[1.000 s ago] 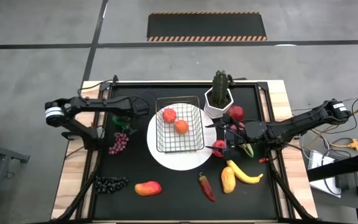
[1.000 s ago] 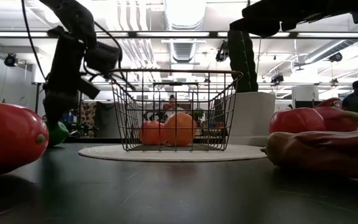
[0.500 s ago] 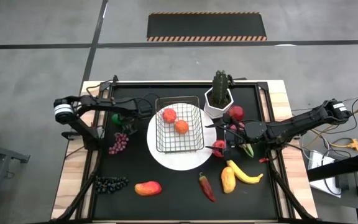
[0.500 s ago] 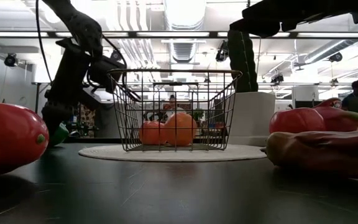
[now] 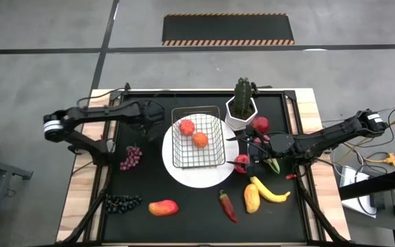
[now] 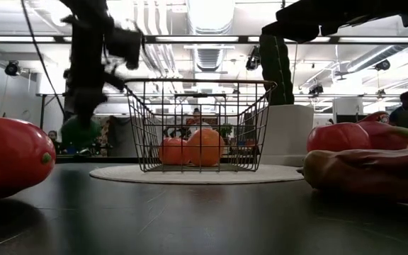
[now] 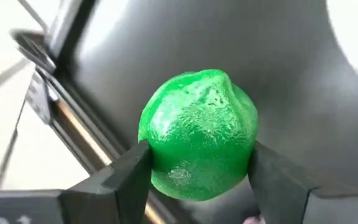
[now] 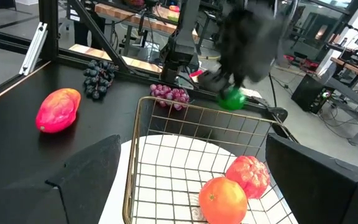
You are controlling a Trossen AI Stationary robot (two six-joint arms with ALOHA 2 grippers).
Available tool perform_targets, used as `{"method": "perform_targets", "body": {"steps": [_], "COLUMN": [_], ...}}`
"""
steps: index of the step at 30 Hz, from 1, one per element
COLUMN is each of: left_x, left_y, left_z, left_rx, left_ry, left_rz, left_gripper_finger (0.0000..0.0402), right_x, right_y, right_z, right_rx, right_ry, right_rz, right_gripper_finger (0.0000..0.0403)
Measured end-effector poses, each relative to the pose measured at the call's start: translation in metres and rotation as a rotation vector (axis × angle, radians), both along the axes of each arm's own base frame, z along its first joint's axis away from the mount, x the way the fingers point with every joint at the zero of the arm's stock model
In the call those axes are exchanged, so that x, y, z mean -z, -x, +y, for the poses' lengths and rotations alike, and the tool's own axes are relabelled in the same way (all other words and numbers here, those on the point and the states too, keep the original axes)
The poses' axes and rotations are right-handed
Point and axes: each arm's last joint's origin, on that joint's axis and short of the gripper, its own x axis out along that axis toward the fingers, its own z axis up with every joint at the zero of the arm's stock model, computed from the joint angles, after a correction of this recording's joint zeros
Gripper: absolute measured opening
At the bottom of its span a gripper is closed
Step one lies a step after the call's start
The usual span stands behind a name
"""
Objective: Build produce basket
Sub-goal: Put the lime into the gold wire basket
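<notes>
The wire basket stands on a round white plate and holds a red apple and an orange. My left gripper hovers just left of the basket, shut on a round green piece that shows lifted in the low view. My right gripper waits open beside the basket's right side. Purple grapes, dark grapes, a mango, a chili and a banana lie on the black mat. My left gripper pinches the green piece between its two fingers, one on each side of its widest part. The fingers come from above, pointing down. The piece hangs lifted clear of the mat.
A cactus in a white pot stands behind the basket's right corner. A pink dragonfruit and small red and green pieces crowd around my right gripper. A yellow-orange fruit lies by the banana.
My left gripper has risen with the green piece, lifting it off the mat, and has moved right toward the basket's far left corner. The right arm has kept still.
</notes>
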Motion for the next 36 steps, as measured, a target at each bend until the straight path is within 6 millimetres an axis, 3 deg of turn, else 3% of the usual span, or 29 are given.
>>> {"method": "perform_targets", "body": {"steps": [5, 9, 15, 19, 24, 30, 36], "left_x": [-0.053, -0.087, -0.113, -0.103, -0.068, -0.031, -0.013], "left_y": [-0.004, -0.017, -0.046, -0.075, -0.105, -0.128, -0.149], "left_z": [-0.015, -0.036, -0.071, -0.087, -0.090, -0.071, -0.051], "left_rx": [0.037, 0.181, 0.371, 0.404, 0.263, 0.074, 0.014], "left_ry": [-0.124, -0.177, -0.191, -0.163, -0.170, -0.165, -0.162], "left_rz": [-0.351, -0.728, -1.087, -1.167, -1.104, -1.053, -1.125], "left_gripper_finger": [0.0215, 0.0215, 0.0214, 0.0214, 0.0214, 0.0214, 0.0214], "right_x": [0.000, 0.001, 0.001, 0.001, 0.002, 0.001, 0.001], "right_y": [0.000, 0.000, 0.000, 0.000, 0.000, 0.000, 0.001], "right_z": [0.000, 0.000, 0.000, 0.000, 0.000, 0.000, 0.000], "right_rx": [0.000, -0.001, 0.000, 0.000, 0.000, 0.000, -0.002], "right_ry": [0.003, 0.005, 0.005, 0.003, 0.004, 0.005, 0.014], "right_rz": [0.001, 0.005, 0.008, 0.012, 0.016, 0.017, 0.014], "right_gripper_finger": [0.0382, 0.0382, 0.0382, 0.0382, 0.0382, 0.0382, 0.0382]}}
